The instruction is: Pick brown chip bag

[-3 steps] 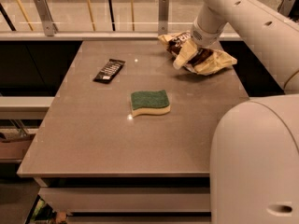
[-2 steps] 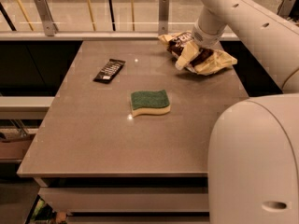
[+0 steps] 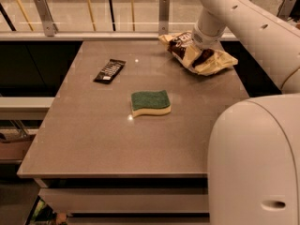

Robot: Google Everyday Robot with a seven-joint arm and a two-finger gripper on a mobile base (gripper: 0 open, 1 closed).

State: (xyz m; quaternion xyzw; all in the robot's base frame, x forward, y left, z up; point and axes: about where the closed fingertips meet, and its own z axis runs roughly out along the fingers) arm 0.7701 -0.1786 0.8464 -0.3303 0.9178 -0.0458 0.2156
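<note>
Hardly any movement since a second ago: gripper (image 3: 195, 48) down at the same spot on the brown chip bag (image 3: 213, 62), white arm (image 3: 243, 20) reaching in from the upper right along the same line, bag in the same place at the far right corner. The pincer is drawn in on the foil, not released. Cannot tell whether it is fully clenched yet, with its tip lost against the crumpled bag. Underneath everything, a flat grey-brown table (image 3: 93, 125) with a matte top and a few small glints of light, plus a lower shelf (image 3: 122, 200) showing beneath its front edge. Behind the far edge, a low rail (image 3: 93, 34) with metal posts and thin upright bars, and beyond that a pale floor. Dark gaps to the left and right of the tabletop. At lower right, the robot's bulky white body (image 3: 255, 163), blocking that corner of the table. Near the middle of the top, a green sponge (image 3: 150, 102) with a pale underside, well apart from the bag. Toward the far left, a small flat dark wrapper (image 3: 109, 71), lying at a slant. As for the bag itself: large, wrinkled and shiny, dark brown across the middle with white lettering, pale yellow at both ends, lying on its side, bigger than the sponge, its right end close to the table's edge.
</note>
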